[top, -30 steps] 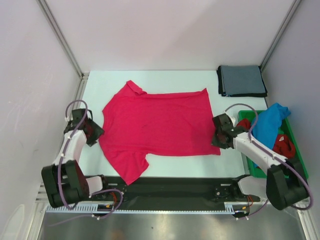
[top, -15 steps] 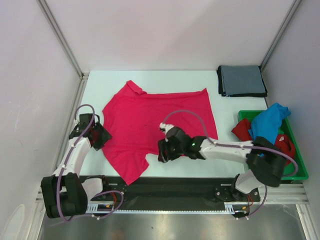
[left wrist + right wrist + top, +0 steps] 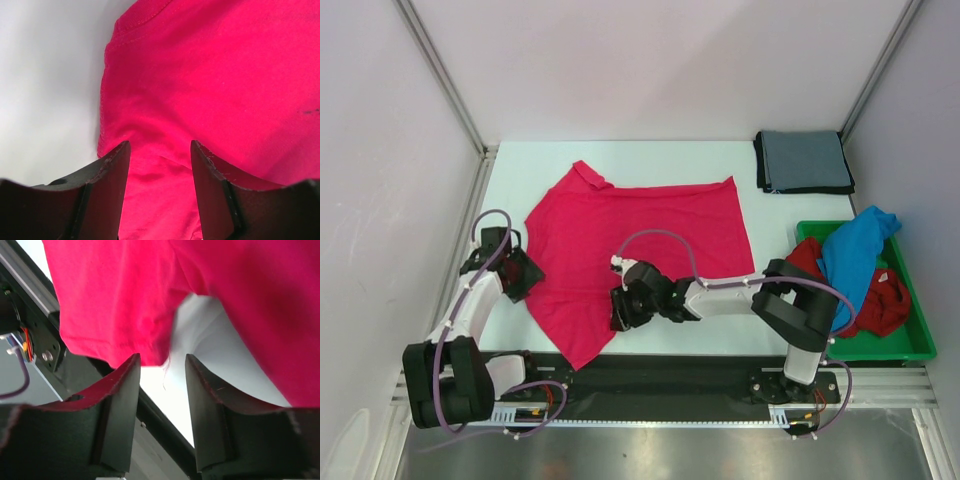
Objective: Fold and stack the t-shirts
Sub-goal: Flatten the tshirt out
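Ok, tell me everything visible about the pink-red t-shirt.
The pink-red t-shirt is plain soft cloth, short-sleeved, spread flat and unfolded on the white table, hem toward the right, far sleeve up-left, near sleeve reaching over the front edge. The open left gripper hovers over its left edge; the open right gripper faces the near sleeve.

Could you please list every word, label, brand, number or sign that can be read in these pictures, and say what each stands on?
None: no readable text shows in any view.
The pink-red t-shirt, the folded grey t-shirt and the green tray carry no print.
A small dark mark on the pink-red cloth is too small to read as lettering.
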You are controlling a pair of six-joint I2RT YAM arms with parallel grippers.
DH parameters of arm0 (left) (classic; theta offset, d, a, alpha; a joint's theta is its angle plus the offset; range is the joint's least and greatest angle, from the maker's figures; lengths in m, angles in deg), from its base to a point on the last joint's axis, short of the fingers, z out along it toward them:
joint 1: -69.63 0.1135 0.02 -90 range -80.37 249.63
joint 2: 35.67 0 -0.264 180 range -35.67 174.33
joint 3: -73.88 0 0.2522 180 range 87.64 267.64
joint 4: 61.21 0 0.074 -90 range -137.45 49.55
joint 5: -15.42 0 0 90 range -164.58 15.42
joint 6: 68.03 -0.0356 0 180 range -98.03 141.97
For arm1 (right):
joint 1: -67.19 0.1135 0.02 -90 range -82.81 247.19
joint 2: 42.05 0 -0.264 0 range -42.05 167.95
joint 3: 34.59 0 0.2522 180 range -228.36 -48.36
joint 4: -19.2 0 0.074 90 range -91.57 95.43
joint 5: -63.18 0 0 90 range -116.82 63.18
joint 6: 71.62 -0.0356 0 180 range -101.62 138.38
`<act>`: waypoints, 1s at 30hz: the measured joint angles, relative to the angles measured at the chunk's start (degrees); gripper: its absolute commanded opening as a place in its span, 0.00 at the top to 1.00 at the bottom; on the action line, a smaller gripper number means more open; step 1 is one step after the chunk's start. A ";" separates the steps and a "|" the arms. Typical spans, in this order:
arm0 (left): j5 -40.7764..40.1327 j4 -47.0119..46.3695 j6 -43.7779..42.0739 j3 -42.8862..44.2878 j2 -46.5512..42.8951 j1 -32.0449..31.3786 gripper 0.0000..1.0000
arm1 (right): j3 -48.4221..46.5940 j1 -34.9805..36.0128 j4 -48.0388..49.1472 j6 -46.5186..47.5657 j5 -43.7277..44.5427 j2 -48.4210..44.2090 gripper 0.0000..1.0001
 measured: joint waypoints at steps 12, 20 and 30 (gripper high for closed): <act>-0.68 -0.02 -0.09 3.96 1.11 0.00 0.43 | 2.29 0.33 2.43 -3.28 -2.03 0.74 0.72; -0.76 0.02 -0.20 6.27 2.25 0.00 0.42 | 1.79 0.61 3.54 -3.56 -3.23 1.66 0.87; -1.18 -0.90 -0.13 6.32 6.21 0.00 0.43 | 2.69 0.61 3.72 -6.45 -4.59 1.81 1.00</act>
